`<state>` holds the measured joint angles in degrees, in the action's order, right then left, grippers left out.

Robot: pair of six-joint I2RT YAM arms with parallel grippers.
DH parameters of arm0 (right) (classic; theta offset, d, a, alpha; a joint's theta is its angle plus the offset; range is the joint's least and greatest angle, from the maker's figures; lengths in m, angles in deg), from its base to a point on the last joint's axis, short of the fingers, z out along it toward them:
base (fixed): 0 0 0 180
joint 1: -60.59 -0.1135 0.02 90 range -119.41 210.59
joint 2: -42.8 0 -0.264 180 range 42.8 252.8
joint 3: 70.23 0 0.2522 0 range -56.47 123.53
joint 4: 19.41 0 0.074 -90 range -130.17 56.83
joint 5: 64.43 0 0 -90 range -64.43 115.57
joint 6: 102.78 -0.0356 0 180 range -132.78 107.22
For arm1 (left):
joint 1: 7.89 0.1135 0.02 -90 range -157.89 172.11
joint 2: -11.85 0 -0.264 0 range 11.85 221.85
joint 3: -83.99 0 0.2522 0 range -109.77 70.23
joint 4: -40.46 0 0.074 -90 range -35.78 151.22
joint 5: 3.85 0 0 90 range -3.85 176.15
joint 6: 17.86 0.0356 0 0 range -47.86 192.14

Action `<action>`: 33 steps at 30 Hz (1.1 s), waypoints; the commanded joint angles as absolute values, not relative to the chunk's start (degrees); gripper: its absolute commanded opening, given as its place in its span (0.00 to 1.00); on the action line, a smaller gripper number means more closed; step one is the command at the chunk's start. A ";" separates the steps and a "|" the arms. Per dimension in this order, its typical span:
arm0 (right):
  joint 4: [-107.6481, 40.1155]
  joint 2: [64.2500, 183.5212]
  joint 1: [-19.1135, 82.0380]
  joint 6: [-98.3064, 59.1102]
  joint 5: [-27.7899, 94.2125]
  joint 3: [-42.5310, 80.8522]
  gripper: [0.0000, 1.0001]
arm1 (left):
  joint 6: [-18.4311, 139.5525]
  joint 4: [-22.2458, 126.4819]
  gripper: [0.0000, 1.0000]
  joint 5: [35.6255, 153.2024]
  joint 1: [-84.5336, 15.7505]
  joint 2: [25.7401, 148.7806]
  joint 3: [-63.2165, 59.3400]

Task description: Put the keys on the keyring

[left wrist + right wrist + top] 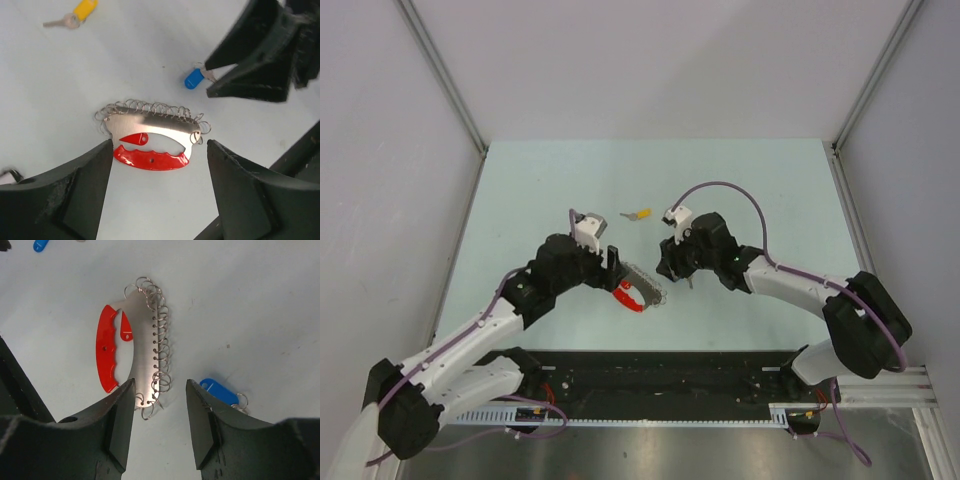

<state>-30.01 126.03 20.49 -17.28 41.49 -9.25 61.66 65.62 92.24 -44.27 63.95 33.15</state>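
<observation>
Top external: left tool [616, 262] and right tool [678, 272] are both well above the pale desk [520, 190], facing each other. The keyring [644, 288] lies on the desk between them, red tag [628, 298] on its near side. Yellow key [640, 213] lies farther back, apart from both. Can't tell either tool's opening from this view.

Left wrist: left tool [159, 172] is spread wide, nothing held. Its fingers [75, 190] are well above the keyring [150, 131], not touching it. Keyring lies flat: silver plate, row of wire loops on the far edge, red tag [150, 157] on the near edge. Blue key [194, 78] is just beyond, below the right tool's fingers [250, 85]; no contact. Yellow key [82, 9] top left.

Right wrist: right tool [160, 402] is parted, holding nothing. The keyring [150, 347] lies well below its fingertips [122, 415]. Blue key [220, 391] lies on the desk well below one finger. Second blue key [40, 245] at the top edge, well apart.
</observation>
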 commanded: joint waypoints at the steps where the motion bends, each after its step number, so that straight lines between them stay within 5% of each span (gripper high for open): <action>1: -32.29 126.39 19.98 -20.95 37.44 -7.17 0.51 | 42.12 58.28 0.79 82.73 -44.45 66.69 36.04; 9: -32.99 124.72 21.48 -21.92 31.90 -8.30 0.53 | 34.18 62.66 0.81 71.40 -45.68 81.62 28.66; 21: -29.39 121.12 22.88 -22.01 31.20 -12.35 0.53 | 21.44 66.35 0.44 58.73 -50.52 93.23 22.60; 33: -25.88 119.35 24.73 -22.19 32.16 -17.18 0.53 | 16.34 63.54 0.36 57.85 -50.61 102.81 21.45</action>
<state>-29.71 120.89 24.10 -21.62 32.03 -16.36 20.15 65.23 60.53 -50.41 100.56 24.34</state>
